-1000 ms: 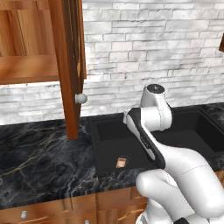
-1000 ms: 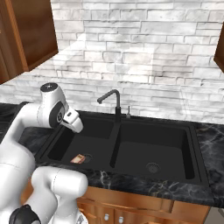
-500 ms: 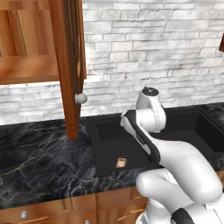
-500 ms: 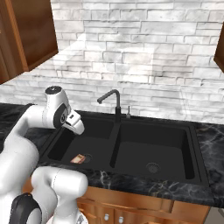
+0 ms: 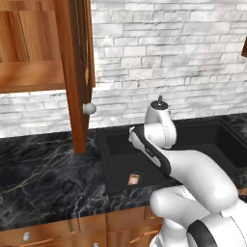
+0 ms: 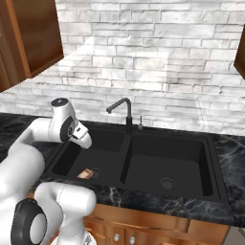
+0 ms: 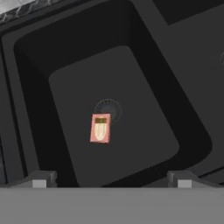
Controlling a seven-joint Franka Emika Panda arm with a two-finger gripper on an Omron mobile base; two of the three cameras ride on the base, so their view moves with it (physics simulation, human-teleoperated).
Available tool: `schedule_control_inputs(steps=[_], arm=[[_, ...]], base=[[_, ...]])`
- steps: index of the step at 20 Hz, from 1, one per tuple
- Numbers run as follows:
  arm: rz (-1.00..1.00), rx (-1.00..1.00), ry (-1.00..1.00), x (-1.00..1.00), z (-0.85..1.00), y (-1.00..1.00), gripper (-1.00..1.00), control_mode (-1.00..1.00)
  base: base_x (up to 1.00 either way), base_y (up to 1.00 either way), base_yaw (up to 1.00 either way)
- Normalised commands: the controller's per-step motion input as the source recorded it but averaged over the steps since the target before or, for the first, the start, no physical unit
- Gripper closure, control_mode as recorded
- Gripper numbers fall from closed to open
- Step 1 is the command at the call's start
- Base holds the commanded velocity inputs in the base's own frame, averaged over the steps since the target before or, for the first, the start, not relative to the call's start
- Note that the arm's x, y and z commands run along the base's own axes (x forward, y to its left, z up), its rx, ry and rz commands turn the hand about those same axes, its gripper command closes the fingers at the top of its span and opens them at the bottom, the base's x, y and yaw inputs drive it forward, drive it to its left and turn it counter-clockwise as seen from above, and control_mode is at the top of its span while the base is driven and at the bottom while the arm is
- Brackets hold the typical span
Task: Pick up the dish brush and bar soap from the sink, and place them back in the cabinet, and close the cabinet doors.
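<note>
A: Where's the soap?
B: I see the cabinet [image 5: 29, 72] open, upper left, door [image 5: 75, 72] edge-on. Sink [image 6: 191, 143] set in the counter [image 5: 43, 178]; bar soap [image 7: 100, 128] on the left basin floor, touching the drain's [image 7: 108, 109] rim.
A: Claw?
B: My gripper [image 7: 109, 178] hangs over that basin, jaws fully apart, holding nothing.

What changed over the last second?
The arm swung left in the left base view and dropped lower over the sink; the gripper, open, grabbed nothing. The soap lies as before by the left basin's drain, and the cabinet door stays open.
</note>
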Motion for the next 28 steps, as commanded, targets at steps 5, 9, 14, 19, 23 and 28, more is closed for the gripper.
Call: schedule_control_inputs(steps=[5, 9, 14, 19, 23, 28], arm=[[0.0, 0.0, 0.0, 0.25, -0.19, 0.07, -1.0, -1.0], [0.0, 0.0, 0.0, 0.19, -0.16, 0.1, -1.0, -1.0], [0.0, 0.0, 0.01, 0.15, -0.16, 0.16, -1.0, -1.0], [0.0, 0.0, 0.0, 0.14, -0.2, 0.07, -1.0, -1.0], [0.0, 0.0, 0.0, 0.02, -0.21, 0.0, -1.0, -1.0], [0.0, 0.0, 0.0, 0.0, -0.2, 0.0, -1.0, -1.0]], base=[[0.0, 0.0, 0.0], [0.0, 0.0, 0.0], [0.0, 0.0, 0.0], [0.0, 0.0, 0.0], [0.0, 0.0, 0.0], [0.0, 0.0, 0.0]])
